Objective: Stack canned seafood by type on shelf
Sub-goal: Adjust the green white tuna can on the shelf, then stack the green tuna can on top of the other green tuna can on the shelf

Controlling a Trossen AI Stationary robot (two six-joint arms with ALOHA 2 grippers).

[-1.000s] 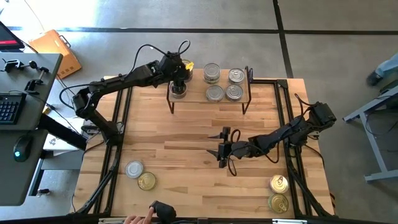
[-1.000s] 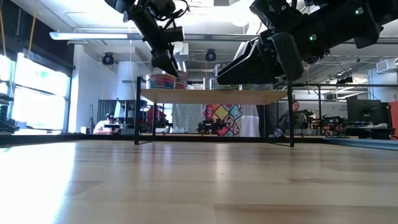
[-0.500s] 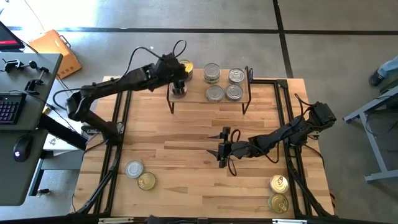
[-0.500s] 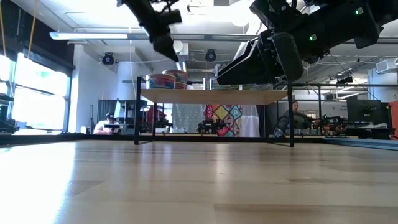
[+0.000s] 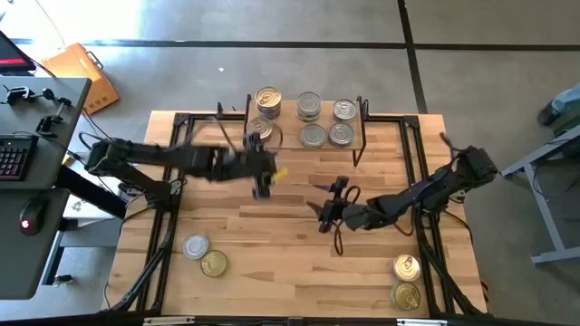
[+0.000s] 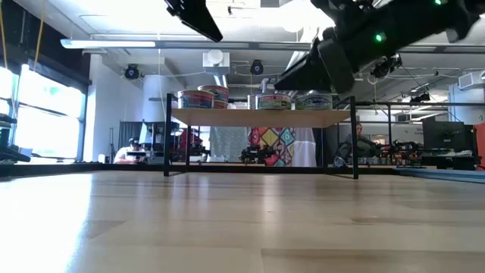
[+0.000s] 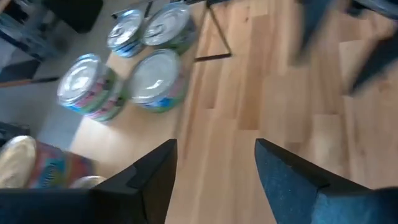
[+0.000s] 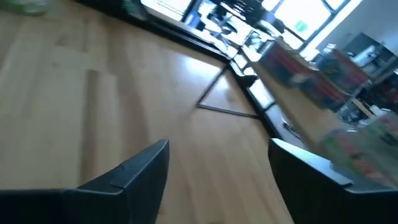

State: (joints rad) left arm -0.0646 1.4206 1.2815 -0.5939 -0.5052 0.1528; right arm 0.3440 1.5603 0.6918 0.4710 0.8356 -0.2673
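Left gripper (image 5: 262, 181) pulled back off the shelf (image 5: 288, 136), fingers spread and empty; drop yours squarely over the silver-lidded tin (image 5: 196, 245) nearest it next.

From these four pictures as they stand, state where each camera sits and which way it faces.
High: overhead, straight down on the table; both arms, left tool, right tool.
Low: table height, looking level at the shelf; arms above.
Left wrist: past its own open fingers at the cans.
Right wrist: past its own open fingers across the tabletop.
Shared: high, low and left wrist all show the shelf's cans.
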